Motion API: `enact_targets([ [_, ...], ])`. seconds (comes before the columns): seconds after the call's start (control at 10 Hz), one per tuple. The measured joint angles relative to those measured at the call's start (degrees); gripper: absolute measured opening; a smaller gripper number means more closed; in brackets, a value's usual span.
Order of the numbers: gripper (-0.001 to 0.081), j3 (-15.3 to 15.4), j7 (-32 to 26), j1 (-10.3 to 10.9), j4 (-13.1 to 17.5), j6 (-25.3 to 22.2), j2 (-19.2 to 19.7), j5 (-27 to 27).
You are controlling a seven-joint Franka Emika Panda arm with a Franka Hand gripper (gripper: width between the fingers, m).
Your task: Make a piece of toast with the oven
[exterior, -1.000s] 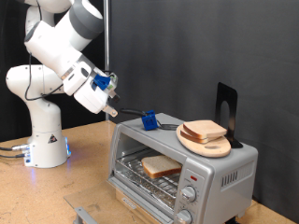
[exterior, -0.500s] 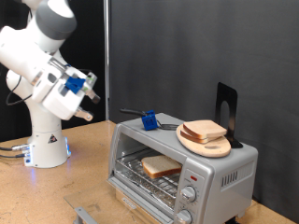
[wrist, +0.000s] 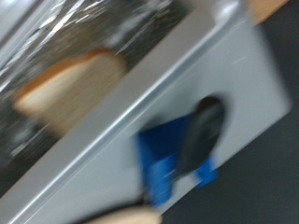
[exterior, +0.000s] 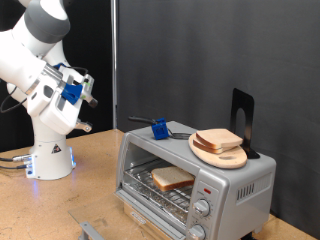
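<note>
The silver oven [exterior: 235, 185] stands at the exterior view's right. One slice of toast [exterior: 172, 178] lies on the wire rack inside it. Two more slices lie stacked on a round wooden board on the oven's top. My gripper [exterior: 84, 122] hangs in the air at the exterior view's left, well away from the oven and in front of the arm's base. Nothing shows between its fingers. The wrist view is blurred. It shows the toast inside the oven [wrist: 70, 84] and the oven's silver top [wrist: 201, 79].
A blue block with a black handle [exterior: 158, 128] lies on the oven's top and shows in the wrist view [wrist: 182, 154]. A black stand [exterior: 242, 113] rises behind the wooden board [exterior: 220, 155]. The arm's white base [exterior: 48, 150] stands on the wooden table [exterior: 60, 205].
The arm has swung towards the exterior view's left, carrying the gripper away from the oven's top. The toast, board and oven have not moved.
</note>
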Motion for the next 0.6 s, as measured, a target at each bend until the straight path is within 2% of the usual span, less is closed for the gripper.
enact_targets([
  [0.2,0.0808,-2.2,5.6,-1.5,4.2,-12.4,4.4,-7.3],
  [0.3,0.0808,-2.9,7.4,-2.0,7.3,-16.9,8.4,-9.2],
  [0.4,0.0808,-2.7,6.7,-2.0,7.1,-15.9,8.2,-8.8],
  [0.6,0.0808,-3.0,10.3,-2.1,7.0,-20.2,8.4,-7.7],
])
